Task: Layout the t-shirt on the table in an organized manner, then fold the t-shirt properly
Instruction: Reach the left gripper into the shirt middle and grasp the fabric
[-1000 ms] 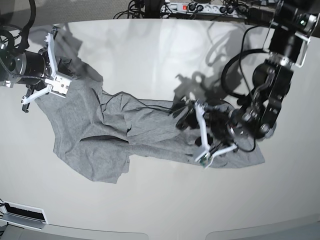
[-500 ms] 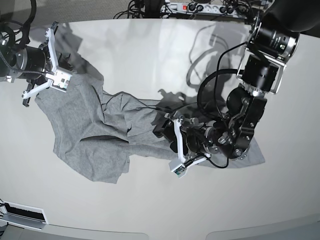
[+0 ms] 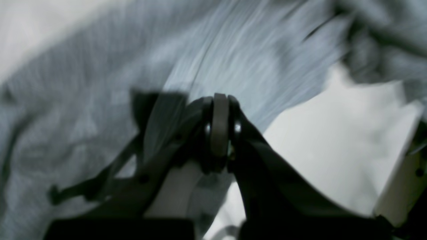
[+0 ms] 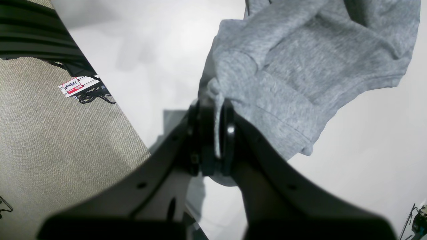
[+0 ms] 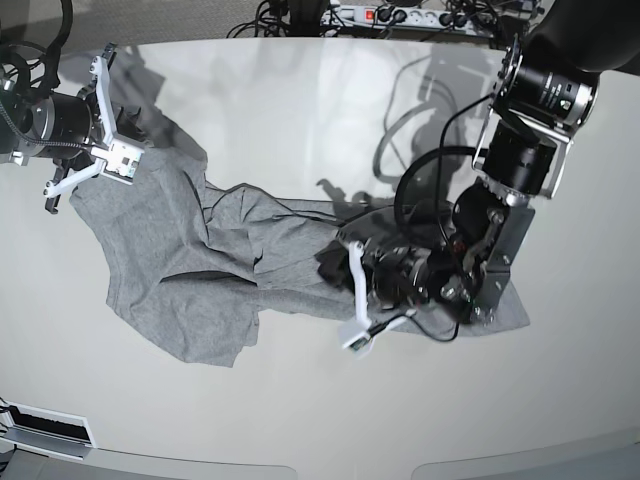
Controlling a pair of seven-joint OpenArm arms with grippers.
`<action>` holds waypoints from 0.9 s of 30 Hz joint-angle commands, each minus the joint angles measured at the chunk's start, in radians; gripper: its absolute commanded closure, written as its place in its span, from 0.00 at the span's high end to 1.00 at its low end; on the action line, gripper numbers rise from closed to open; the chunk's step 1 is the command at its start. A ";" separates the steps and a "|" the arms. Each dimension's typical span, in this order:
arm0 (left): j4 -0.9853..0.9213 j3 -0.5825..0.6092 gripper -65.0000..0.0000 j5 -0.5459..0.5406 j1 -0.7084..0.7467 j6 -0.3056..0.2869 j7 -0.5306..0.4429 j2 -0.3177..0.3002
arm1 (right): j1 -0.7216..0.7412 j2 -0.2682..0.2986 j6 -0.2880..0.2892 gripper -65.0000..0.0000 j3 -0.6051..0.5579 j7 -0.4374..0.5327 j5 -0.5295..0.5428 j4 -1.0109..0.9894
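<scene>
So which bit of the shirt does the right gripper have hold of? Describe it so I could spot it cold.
On the off-white table, the grey t-shirt lies crumpled. At its far corner in the base view's upper left, the right gripper is shut on a bunched, hemmed edge. That corner is lifted; the rest lies on the table.

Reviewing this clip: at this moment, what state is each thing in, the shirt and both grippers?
t-shirt: crumpled, spread unevenly on the table, not yet folded.
right gripper: shut on a bunched edge of the t-shirt.
left gripper: jaws together, low over the t-shirt; the blurred view does not show whether cloth is pinched.
</scene>
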 commanded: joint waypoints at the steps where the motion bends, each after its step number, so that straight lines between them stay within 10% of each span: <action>1: 0.037 -0.006 0.00 -0.034 -0.037 -0.022 -0.002 0.005 | 0.008 0.017 -0.002 0.00 0.010 0.011 0.004 0.010; 10: 0.095 -0.005 0.03 0.126 -0.007 0.017 -0.123 0.012 | 0.009 0.017 -0.002 0.00 0.010 0.011 0.004 0.010; 15: 0.086 -0.004 0.51 0.207 0.020 0.080 -0.194 0.029 | 0.008 0.017 -0.003 0.00 0.010 0.011 0.004 0.010; 27: -0.120 -0.004 0.40 0.255 0.019 0.077 -0.318 0.044 | 0.008 0.017 -0.005 0.00 0.010 0.011 0.005 0.010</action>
